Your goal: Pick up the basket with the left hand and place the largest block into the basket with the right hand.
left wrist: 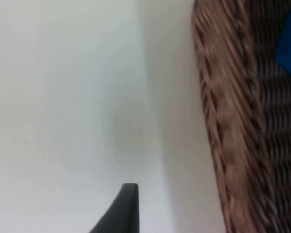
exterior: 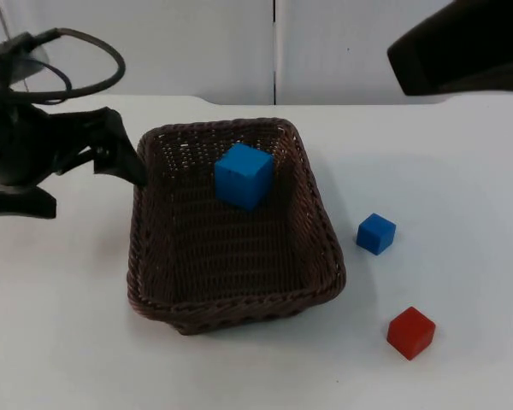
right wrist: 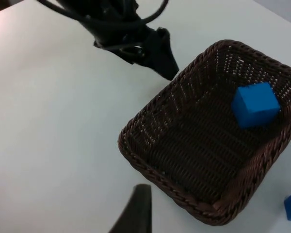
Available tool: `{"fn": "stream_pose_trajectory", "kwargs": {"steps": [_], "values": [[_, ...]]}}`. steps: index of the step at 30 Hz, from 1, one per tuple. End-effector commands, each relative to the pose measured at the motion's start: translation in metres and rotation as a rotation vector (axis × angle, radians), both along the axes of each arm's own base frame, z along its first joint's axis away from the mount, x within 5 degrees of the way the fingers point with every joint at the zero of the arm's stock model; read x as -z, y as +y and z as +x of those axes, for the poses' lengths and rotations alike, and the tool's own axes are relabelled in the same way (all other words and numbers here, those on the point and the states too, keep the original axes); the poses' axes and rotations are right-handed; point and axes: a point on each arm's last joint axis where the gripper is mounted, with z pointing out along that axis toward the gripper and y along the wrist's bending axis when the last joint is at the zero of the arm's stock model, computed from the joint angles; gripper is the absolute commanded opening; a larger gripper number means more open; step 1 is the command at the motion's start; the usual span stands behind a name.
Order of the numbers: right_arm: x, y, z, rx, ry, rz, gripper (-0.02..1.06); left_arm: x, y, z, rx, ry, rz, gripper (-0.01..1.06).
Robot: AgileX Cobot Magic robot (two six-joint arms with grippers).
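Top view: basket (exterior: 231,290) beside left claw (exterior: 132,166)

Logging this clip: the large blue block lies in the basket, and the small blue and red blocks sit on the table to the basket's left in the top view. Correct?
Not quite. The top view shows the small blue block and red block to the right of the basket, not left. The large blue block does lie inside.

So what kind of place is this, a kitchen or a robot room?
Probably a robot test room, not a kitchen. There is a bare white table ending at a grey wall, with just a basket, three toy blocks, and the left gripper beside the basket.
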Motion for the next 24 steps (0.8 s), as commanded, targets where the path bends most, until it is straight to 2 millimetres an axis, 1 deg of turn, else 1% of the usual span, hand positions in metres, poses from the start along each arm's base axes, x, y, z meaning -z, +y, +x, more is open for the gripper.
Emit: {"fn": "stream_pose_trajectory", "kwargs": {"steps": [1, 2, 3, 4, 7, 8, 11, 12, 16, 17, 19, 21, 22, 24], "values": [[-0.002, 0.0, -0.001, 0.006, -0.004, 0.031, 0.84, -0.015, 0.003, -0.012, -0.002, -0.043, 0.011, 1.05], [-0.002, 0.0, -0.001, 0.006, -0.004, 0.031, 0.84, -0.015, 0.003, -0.012, -0.002, -0.043, 0.011, 1.05], [-0.002, 0.0, -0.001, 0.008, -0.003, 0.032, 0.84, -0.021, 0.003, -0.018, -0.001, -0.062, 0.011, 1.05], [-0.002, 0.0, -0.001, 0.009, -0.001, 0.033, 0.84, -0.032, 0.004, -0.027, -0.001, -0.094, 0.008, 1.05], [-0.002, 0.0, -0.001, 0.009, -0.001, 0.033, 0.84, -0.056, 0.003, -0.041, 0.027, -0.165, 0.007, 1.05], [-0.002, 0.0, -0.001, 0.009, -0.001, 0.033, 0.84, -0.056, 0.003, -0.041, 0.027, -0.165, 0.007, 1.05], [-0.002, 0.0, -0.001, 0.023, 0.014, 0.049, 0.84, -0.082, 0.001, -0.054, 0.061, -0.237, -0.019, 1.05], [-0.002, 0.0, -0.001, 0.023, 0.014, 0.049, 0.84, -0.082, 0.001, -0.054, 0.061, -0.237, -0.019, 1.05], [-0.002, 0.0, -0.001, 0.024, 0.019, 0.053, 0.84, -0.114, 0.0, -0.076, 0.122, -0.331, -0.022, 1.05], [-0.002, 0.0, -0.001, 0.024, 0.019, 0.053, 0.84, -0.114, 0.0, -0.076, 0.122, -0.331, -0.022, 1.05], [-0.002, 0.0, -0.001, 0.024, 0.019, 0.053, 0.84, -0.13, 0.0, -0.09, 0.133, -0.385, -0.019, 1.05], [-0.002, 0.0, -0.001, 0.023, 0.013, 0.048, 0.84, -0.143, 0.001, -0.101, 0.143, -0.429, -0.013, 1.05], [-0.002, 0.0, -0.001, 0.023, 0.013, 0.048, 0.84, -0.143, 0.001, -0.101, 0.143, -0.429, -0.013, 1.05], [-0.002, 0.0, -0.001, 0.022, 0.012, 0.049, 0.84, -0.152, 0.0, -0.112, 0.167, -0.459, -0.016, 1.05]]}}
